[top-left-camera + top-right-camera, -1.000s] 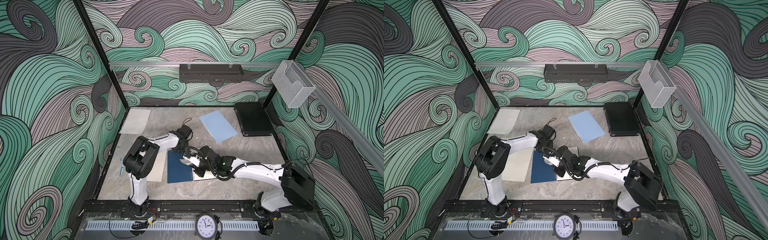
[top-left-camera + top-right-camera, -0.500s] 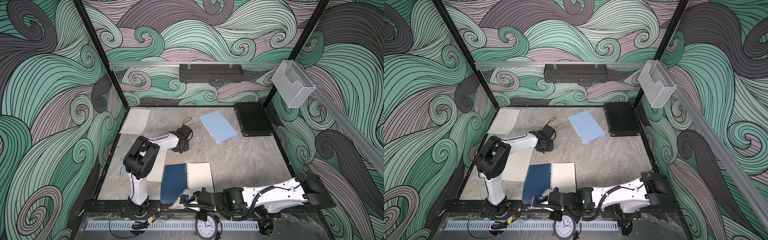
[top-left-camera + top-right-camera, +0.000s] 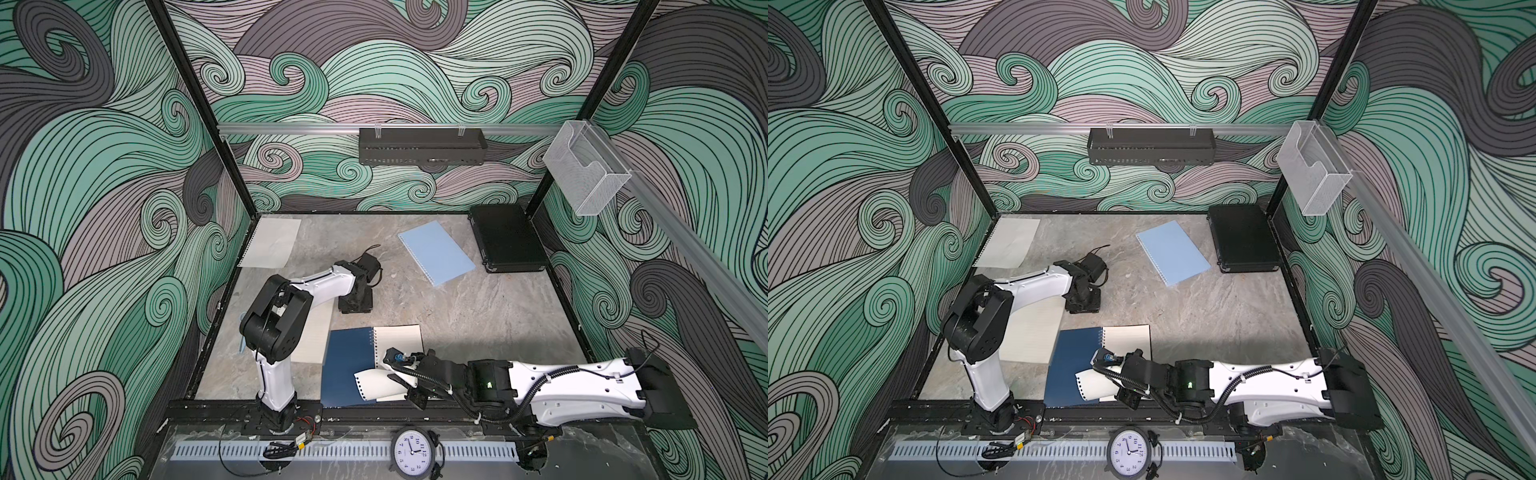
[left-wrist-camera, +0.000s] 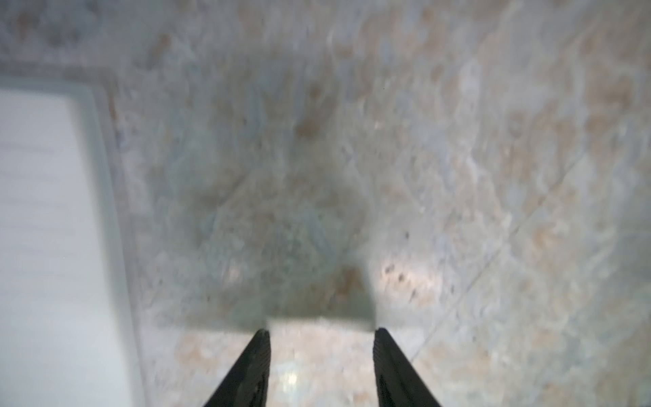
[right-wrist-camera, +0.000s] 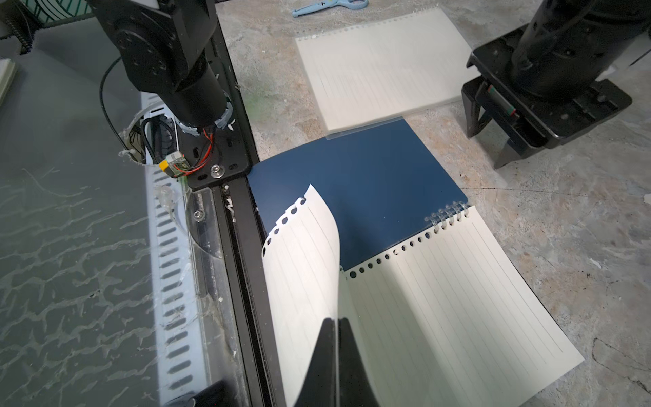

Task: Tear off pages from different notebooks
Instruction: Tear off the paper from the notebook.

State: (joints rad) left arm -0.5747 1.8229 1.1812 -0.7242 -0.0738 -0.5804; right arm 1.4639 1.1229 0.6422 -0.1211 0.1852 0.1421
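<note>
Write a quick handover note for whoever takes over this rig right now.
Right gripper: fingers shut on a curled page, its holed edge free of the open navy notebook at the front.
Left gripper: open, empty, over bare table beside the cream notebook.
Done: one loose page lies back left.
Left: set down the held page; light blue notebook is closed at the back, likely next.

open notebook [image 3: 347, 361] — front | closed notebook [image 3: 436, 257] behind | case [image 3: 509, 245] — its right
</note>
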